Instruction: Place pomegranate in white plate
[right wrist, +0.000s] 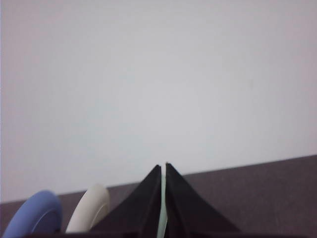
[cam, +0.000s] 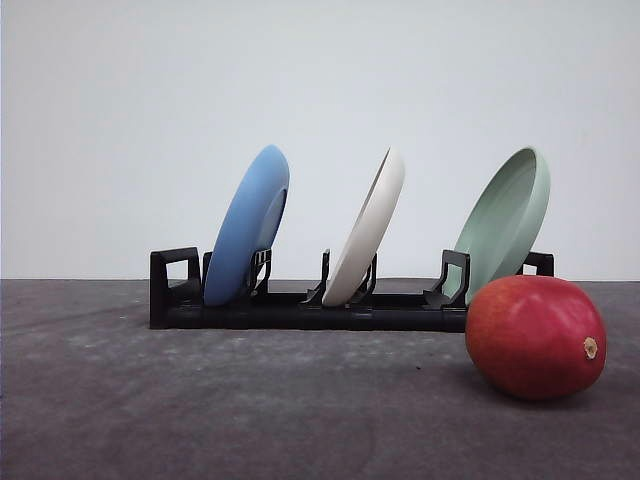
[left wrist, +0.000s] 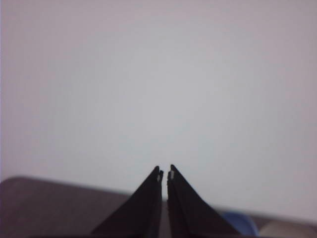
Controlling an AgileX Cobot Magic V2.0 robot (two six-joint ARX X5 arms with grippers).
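Three plates, blue (cam: 247,224), matte white (cam: 367,228), pale green (cam: 505,220), lean in a black rack (cam: 300,308); the smooth red pomegranate (cam: 536,337) lies on the grey table (cam: 200,400) just beside it. Left gripper (left wrist: 165,173) and right gripper (right wrist: 163,168) fingers nearly closed, empty.

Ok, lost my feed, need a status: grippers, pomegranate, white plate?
Left gripper shut, right gripper shut, both empty. Pomegranate on table, untouched. White plate on edge in black rack, not flat.

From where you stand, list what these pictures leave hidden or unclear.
- Pale green plate: lower edge hidden behind the pomegranate, front view.
- White plate: foot hidden by the black rack.
- Blue plate: blurred, cut off by the left gripper, left wrist view.
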